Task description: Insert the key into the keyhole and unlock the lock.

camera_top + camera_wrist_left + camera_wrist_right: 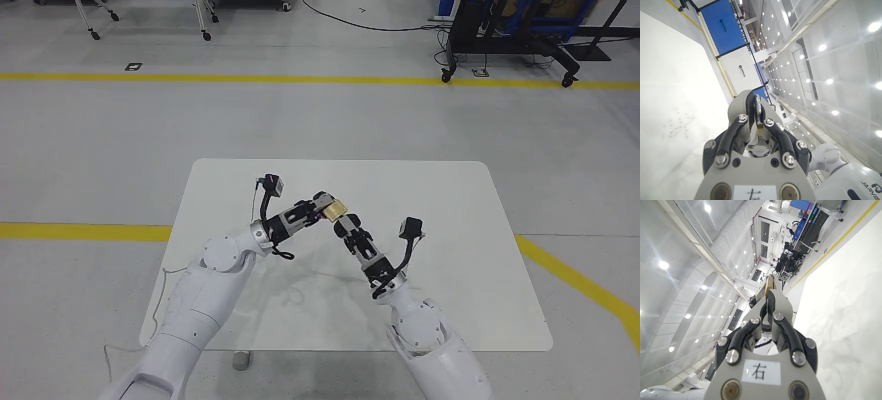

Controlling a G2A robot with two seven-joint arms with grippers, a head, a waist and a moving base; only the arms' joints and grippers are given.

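Note:
Both grippers meet in the air above the middle of the white table [450, 200]. The brass lock [334, 210] sits between their tips. In the right wrist view the lock [769, 286] is a brass block just beyond the fingertips of my right gripper [770, 283], held by my left gripper. My left gripper [754, 98] is shut on the lock, seen edge-on in the left wrist view. From above, the left gripper [318, 207] comes in from the left and the right gripper [341, 222] from the lower right. The keyhole is hidden.
The table top [668, 75] below the arms is bare, with rounded corners. Yellow floor lines [300, 78] run behind and beside it. A dark wheeled rack [510, 40] stands far back on the right, away from the table.

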